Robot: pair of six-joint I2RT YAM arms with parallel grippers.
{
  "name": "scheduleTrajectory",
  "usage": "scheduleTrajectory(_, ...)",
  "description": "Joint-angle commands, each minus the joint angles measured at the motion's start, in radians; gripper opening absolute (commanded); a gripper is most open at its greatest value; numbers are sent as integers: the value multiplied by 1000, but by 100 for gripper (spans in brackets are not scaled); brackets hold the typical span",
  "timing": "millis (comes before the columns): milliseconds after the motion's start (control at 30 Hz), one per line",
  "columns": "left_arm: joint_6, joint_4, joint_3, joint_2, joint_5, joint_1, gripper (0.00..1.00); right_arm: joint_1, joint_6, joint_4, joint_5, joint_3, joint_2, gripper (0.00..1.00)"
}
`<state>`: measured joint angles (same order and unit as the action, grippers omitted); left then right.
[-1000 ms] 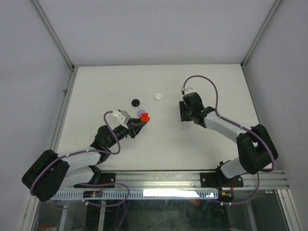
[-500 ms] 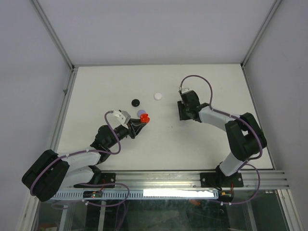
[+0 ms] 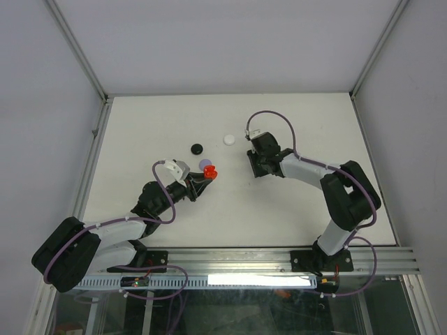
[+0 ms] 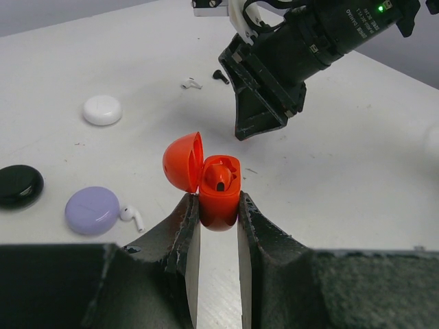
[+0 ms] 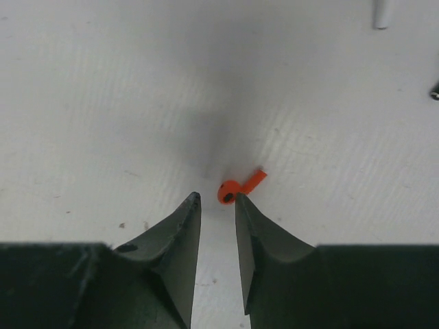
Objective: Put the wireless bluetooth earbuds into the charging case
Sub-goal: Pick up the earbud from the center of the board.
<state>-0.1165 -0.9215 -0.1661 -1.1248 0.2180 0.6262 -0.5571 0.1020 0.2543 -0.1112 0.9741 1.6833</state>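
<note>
My left gripper point(image 4: 218, 205) is shut on the lower half of a red charging case point(image 4: 218, 188), held upright with its lid hinged open to the left; the case point(image 3: 211, 171) shows red at the gripper's tip from above. A tiny red earbud point(image 5: 230, 191) lies on the white table, its stem pointing up and right. My right gripper point(image 5: 216, 199) stands low over the table with a narrow empty gap between its jaws; the bud sits just past the tips of the two fingers, not between the two. In the left wrist view, the right gripper point(image 4: 257, 127) hangs just behind the case.
A purple round case point(image 4: 92, 210) with a white earbud point(image 4: 130, 216) beside it lies left of the red case. Farther left and back are a black case point(image 4: 17, 185) and a white case point(image 4: 103, 110). A white bud point(image 4: 191, 83) and a black bud point(image 4: 220, 75) lie behind.
My right arm has swung left toward the middle of the table, and its jaws have narrowed. The left arm and the red case have stayed still.
</note>
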Motion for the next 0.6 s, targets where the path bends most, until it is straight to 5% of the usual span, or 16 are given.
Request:
scheduleTrajectory(0,15,-35,-31,18,24,-8,0,-76,-38,33,-12,68,-3,30)
scheduleTrajectory(367,15,-29,-21,47,14,-8,0,-112,-45,73,-45,118,-5,36)
scheduleTrajectory(567,17,-26,-22,49,17,-8,0,-29,-70,73,63,135,3,66)
